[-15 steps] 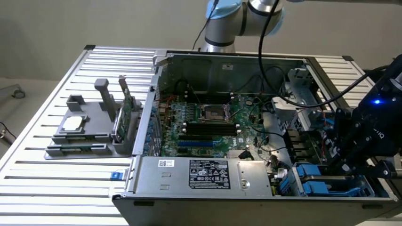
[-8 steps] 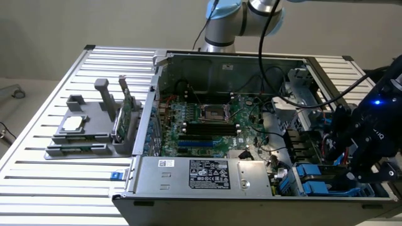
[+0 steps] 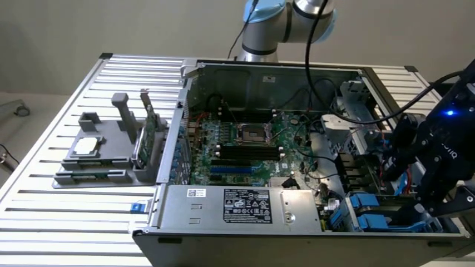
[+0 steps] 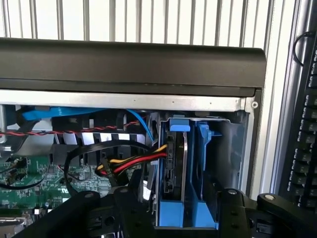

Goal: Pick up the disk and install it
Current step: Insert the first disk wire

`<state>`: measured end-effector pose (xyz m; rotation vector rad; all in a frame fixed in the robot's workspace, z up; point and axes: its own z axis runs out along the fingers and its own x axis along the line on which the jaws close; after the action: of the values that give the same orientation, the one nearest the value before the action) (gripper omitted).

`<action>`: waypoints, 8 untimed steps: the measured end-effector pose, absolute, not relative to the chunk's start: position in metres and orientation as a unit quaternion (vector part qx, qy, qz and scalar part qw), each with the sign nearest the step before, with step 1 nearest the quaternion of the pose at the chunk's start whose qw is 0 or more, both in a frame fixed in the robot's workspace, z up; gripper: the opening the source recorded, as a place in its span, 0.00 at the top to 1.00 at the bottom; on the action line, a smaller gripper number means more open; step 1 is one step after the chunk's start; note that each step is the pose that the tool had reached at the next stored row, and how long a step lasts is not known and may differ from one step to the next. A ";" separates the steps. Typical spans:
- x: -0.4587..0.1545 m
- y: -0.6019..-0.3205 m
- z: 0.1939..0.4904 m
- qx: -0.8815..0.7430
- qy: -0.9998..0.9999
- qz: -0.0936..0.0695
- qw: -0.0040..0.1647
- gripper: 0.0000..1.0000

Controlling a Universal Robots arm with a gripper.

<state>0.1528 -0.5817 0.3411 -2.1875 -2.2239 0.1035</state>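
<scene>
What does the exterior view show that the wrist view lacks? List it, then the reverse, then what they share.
Exterior view: the grey stand with a chip and a green card, the motherboard, the power supply, the robot arm's hand.
Wrist view: the disk seated upright between blue rails, a keyboard.
Both: the blue drive bay, the slatted table.

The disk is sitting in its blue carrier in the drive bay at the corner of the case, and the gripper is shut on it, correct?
Not quite. The disk does sit in the blue bay at the case corner, but the wrist view shows the gripper open, not shut on it.
</scene>
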 end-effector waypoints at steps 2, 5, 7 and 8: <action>0.151 -0.582 0.344 -0.701 -0.712 0.032 0.011 0.40; 0.149 -0.583 0.349 -0.702 -0.711 0.031 0.013 0.40; 0.146 -0.583 0.351 -0.703 -0.711 0.031 0.013 0.40; 0.145 -0.584 0.352 -0.703 -0.711 0.030 0.014 0.40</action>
<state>0.1448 -0.5835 0.3524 -2.1884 -2.2134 0.0946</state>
